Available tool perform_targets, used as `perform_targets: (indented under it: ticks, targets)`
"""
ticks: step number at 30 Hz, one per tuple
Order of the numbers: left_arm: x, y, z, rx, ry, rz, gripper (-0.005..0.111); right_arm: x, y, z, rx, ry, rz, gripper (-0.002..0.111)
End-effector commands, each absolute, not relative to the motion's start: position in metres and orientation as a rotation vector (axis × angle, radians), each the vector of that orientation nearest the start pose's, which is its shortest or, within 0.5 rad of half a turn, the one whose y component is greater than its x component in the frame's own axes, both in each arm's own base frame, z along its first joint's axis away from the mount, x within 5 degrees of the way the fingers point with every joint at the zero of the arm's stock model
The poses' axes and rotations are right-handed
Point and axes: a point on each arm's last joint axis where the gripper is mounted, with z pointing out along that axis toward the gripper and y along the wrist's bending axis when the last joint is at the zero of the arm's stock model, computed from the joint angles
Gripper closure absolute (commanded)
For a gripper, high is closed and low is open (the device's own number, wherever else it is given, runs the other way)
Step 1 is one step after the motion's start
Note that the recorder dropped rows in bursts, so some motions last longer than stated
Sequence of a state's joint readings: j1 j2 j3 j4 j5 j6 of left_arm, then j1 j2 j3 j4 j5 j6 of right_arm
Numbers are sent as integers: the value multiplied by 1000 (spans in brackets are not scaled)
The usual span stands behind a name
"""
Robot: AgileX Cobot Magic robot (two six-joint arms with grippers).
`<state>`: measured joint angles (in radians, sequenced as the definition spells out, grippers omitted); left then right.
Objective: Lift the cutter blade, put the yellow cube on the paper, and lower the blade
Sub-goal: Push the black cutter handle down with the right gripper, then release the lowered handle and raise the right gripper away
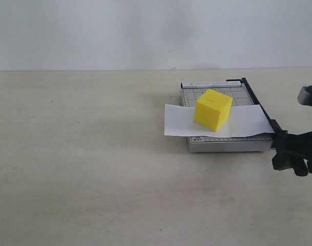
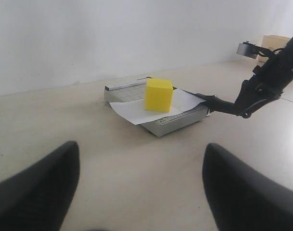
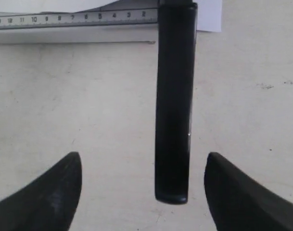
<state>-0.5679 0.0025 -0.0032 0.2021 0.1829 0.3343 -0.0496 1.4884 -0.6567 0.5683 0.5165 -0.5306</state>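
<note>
The yellow cube [image 1: 213, 109] [image 2: 159, 95] sits on the paper [image 1: 248, 123] [image 2: 132, 108], which lies across the grey trimmer base [image 1: 217, 145]. The cutter blade [image 1: 258, 105] lies down along the base's right edge. Its thick black handle [image 3: 174, 106] [image 2: 218, 103] sticks out past the front corner. My right gripper [image 3: 142, 192] [image 1: 291, 159] is open, one finger on each side of the handle's end, with a gap on both sides. My left gripper [image 2: 141, 187] is open and empty, low over the table, far left of the trimmer.
The trimmer's ruler edge [image 3: 74, 19] and a corner of the paper [image 3: 209, 14] show beyond the handle. Bare beige table [image 1: 94, 154] stretches left and front of the trimmer. A white wall [image 1: 145, 31] stands behind. A cardboard box [image 2: 273, 41] is far off.
</note>
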Motion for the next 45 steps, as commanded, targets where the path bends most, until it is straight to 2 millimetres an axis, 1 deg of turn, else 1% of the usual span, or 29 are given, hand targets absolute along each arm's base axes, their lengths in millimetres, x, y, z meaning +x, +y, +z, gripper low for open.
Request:
perform_targets:
  ticks: [1, 2, 4, 5, 6, 7, 8, 10, 13, 16, 18, 21, 24, 26, 29, 31, 33, 45]
  targets:
    - [49, -27, 197, 840, 1440, 2, 39, 244, 14, 174, -22, 2742, 387, 39]
    - [49, -27, 197, 840, 1440, 2, 39, 244, 15, 175, -19, 2746, 399, 41]
    - [49, -27, 197, 840, 1440, 2, 39, 241, 16, 182, -25, 2717, 403, 48]
    - [49, -27, 197, 840, 1440, 2, 39, 240, 15, 194, -32, 2660, 382, 63]
    - [49, -27, 197, 840, 1440, 2, 39, 238, 15, 202, -59, 2618, 366, 75]
    - [49, -27, 197, 840, 1440, 2, 39, 232, 16, 222, -127, 2517, 336, 102]
    - [49, -27, 197, 840, 1440, 2, 39, 228, 16, 233, -138, 2461, 324, 107]
    - [49, -27, 197, 840, 1440, 2, 39, 217, 17, 251, -172, 2359, 303, 107]
    - [49, -27, 197, 840, 1440, 2, 39, 193, 19, 274, -210, 2181, 273, 107]
    - [49, -27, 197, 840, 1440, 2, 39, 159, 19, 288, -203, 2000, 223, 107]
    - [49, -27, 197, 838, 1435, 1, 39, 135, 17, 290, -189, 1902, 182, 107]
    - [49, -27, 197, 838, 1435, 1, 39, 105, 17, 290, -178, 1778, 149, 107]
    - [49, -27, 197, 838, 1435, 1, 39, 82, 18, 282, -169, 1695, 143, 107]
    - [49, -27, 197, 838, 1435, 1, 39, 71, 19, 275, -159, 1662, 161, 107]
    - [49, -27, 197, 838, 1435, 1, 39, 61, 20, 263, -77, 1645, 251, 107]
    - [49, -27, 197, 838, 1435, 1, 39, 56, 21, 259, -39, 1630, 289, 107]
    - [49, -27, 197, 838, 1435, 1, 39, 53, 21, 260, -23, 1609, 310, 107]
    - [49, -27, 197, 838, 1435, 1, 39, 53, 21, 260, -15, 1605, 310, 107]
